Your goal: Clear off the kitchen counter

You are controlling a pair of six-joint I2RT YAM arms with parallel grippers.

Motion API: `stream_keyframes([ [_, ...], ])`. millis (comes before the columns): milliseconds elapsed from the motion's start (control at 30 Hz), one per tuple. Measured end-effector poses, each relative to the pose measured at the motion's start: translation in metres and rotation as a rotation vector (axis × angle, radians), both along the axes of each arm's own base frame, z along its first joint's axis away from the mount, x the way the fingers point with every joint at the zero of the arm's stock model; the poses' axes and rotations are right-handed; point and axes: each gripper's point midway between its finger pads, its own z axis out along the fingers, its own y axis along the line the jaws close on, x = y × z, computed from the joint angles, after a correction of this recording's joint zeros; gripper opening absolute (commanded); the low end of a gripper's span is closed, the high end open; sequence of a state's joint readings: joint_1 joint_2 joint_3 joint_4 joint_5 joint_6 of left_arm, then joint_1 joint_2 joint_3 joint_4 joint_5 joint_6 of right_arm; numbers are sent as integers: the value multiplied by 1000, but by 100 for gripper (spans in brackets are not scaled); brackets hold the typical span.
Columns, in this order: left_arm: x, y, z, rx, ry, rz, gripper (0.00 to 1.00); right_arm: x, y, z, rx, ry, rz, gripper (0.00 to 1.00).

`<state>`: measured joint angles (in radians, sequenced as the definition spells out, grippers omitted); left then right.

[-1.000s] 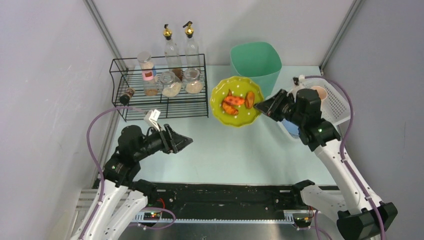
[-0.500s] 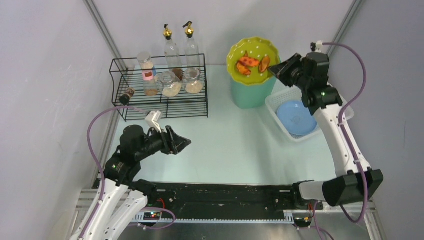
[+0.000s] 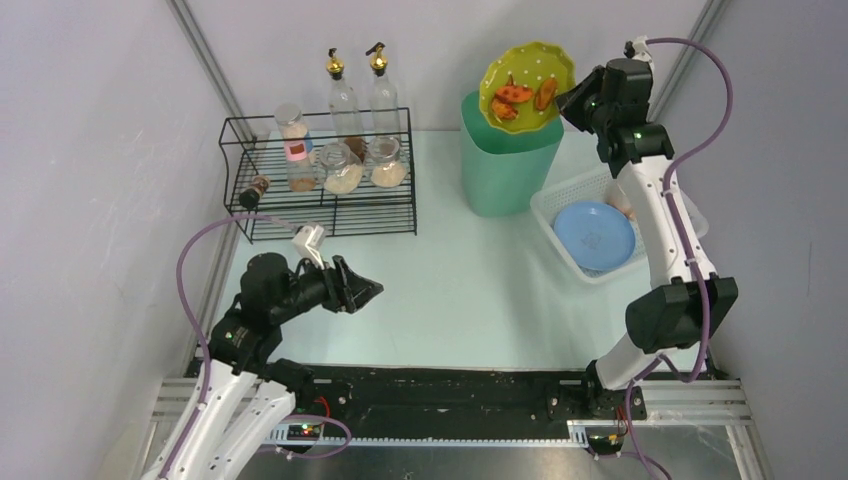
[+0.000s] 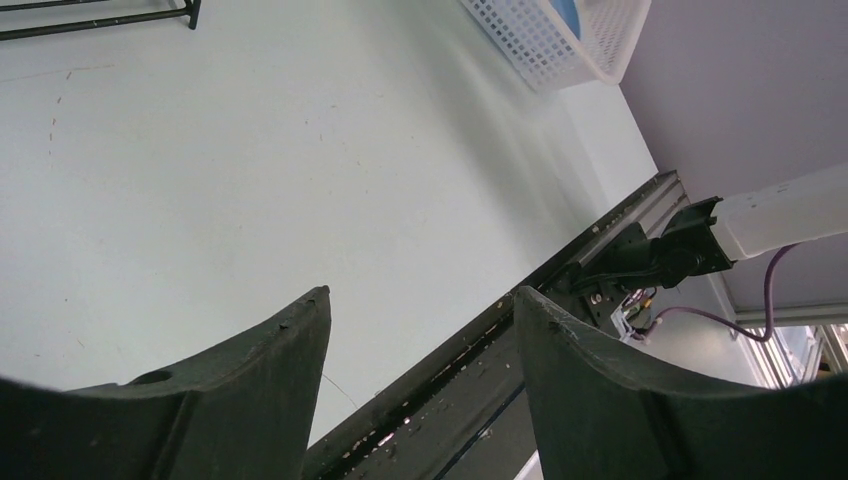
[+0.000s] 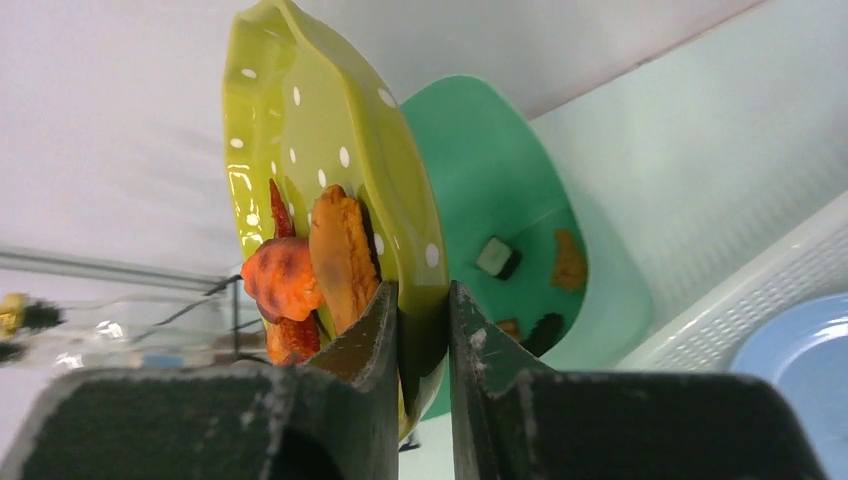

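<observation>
My right gripper (image 3: 572, 98) (image 5: 420, 300) is shut on the rim of a yellow-green dotted plate (image 3: 526, 86) (image 5: 310, 150). The plate is tilted steeply above the mint-green bin (image 3: 505, 160) (image 5: 500, 200) at the back of the kitchen counter (image 3: 470, 290). Orange food scraps (image 3: 518, 95) (image 5: 305, 265) still cling to the plate's face. A few scraps lie inside the bin (image 5: 560, 262). My left gripper (image 3: 372, 289) (image 4: 420, 300) hangs open and empty well above the counter's near left part (image 4: 250, 180).
A black wire rack (image 3: 325, 180) with jars and two bottles stands at the back left. At the right, a white basket (image 3: 578, 258) (image 4: 560, 40) holds a blue plate (image 3: 594, 236) (image 5: 800, 340). Aluminium posts frame the corners.
My right arm lifted the plate from beside the bin up over its mouth and tipped it steeper. The left gripper stayed in place.
</observation>
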<state>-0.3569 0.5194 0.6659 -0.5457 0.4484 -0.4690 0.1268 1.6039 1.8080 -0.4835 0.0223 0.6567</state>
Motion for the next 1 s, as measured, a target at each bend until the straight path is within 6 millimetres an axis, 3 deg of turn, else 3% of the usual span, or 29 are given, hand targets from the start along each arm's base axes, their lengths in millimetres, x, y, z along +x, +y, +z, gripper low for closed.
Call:
stream_keyframes([
  [333,-1,0,0,-2,-5,0,72,22,-28,-41,-230,75,-72,0],
  [500,-1,0,-2,0,1,0,72,25,-37,-48,-377,87,-92,0],
  [700,-2,1,-2,-1,-2,1,72,36,-31,-28,-572,27,-95,0],
  [1000,-3,1,0,-4,-12,1,72,45,4,16,-866,-153,-92,0],
])
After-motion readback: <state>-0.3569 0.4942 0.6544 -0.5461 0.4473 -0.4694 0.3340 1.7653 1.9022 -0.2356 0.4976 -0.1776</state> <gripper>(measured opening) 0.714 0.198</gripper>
